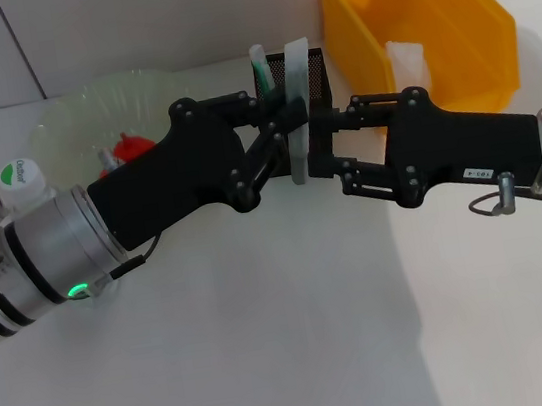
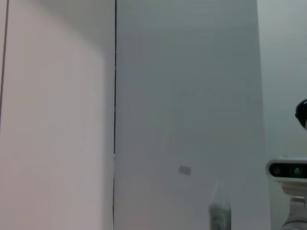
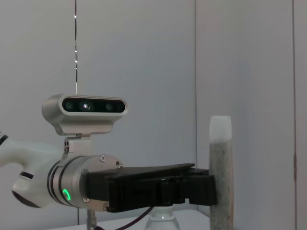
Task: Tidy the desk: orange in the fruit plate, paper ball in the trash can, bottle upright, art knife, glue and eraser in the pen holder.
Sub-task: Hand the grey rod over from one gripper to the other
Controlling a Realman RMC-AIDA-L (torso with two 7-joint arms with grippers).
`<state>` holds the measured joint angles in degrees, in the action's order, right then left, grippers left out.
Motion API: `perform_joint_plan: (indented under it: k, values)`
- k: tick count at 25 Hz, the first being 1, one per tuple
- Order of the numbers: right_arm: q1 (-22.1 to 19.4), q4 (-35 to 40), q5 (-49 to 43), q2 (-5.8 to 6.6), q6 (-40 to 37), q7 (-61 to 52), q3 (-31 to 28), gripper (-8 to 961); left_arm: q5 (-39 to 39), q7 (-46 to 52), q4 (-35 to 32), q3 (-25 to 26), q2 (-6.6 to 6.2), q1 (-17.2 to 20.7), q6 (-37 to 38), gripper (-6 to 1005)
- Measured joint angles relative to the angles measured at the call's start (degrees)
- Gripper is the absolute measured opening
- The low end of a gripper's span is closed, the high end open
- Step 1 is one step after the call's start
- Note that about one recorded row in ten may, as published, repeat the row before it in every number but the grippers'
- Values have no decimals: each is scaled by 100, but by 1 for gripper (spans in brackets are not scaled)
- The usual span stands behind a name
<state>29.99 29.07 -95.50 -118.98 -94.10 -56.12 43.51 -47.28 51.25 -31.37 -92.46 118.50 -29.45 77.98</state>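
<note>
A long, pale translucent art knife (image 1: 292, 89) stands upright just in front of the black mesh pen holder (image 1: 314, 81), and my left gripper (image 1: 285, 125) is shut on it. The right wrist view shows that grip from the side, with the black fingers (image 3: 192, 189) clamped on the art knife (image 3: 220, 167). My right gripper (image 1: 316, 148) sits right beside the knife's lower part. A green-and-white stick (image 1: 258, 66) stands in the holder. A reddish-orange fruit (image 1: 128, 148) lies on the clear green fruit plate (image 1: 87, 113). A white paper ball (image 1: 408, 58) rests in the yellow trash can (image 1: 468, 24). The bottle's white cap (image 1: 18, 178) shows at the left.
The two arms meet over the middle of the white desk (image 1: 291, 342). The pen holder stands against the trash can's left wall, with the plate to its left. A grey panelled wall (image 2: 182, 96) stands behind the desk.
</note>
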Motion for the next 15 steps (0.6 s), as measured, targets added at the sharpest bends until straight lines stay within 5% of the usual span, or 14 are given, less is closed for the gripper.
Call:
perform_joint_plan:
  k: [15]
  values:
    - [125, -8, -20, -11, 126, 7, 130, 478, 0, -1, 9, -54, 16, 1, 1, 118]
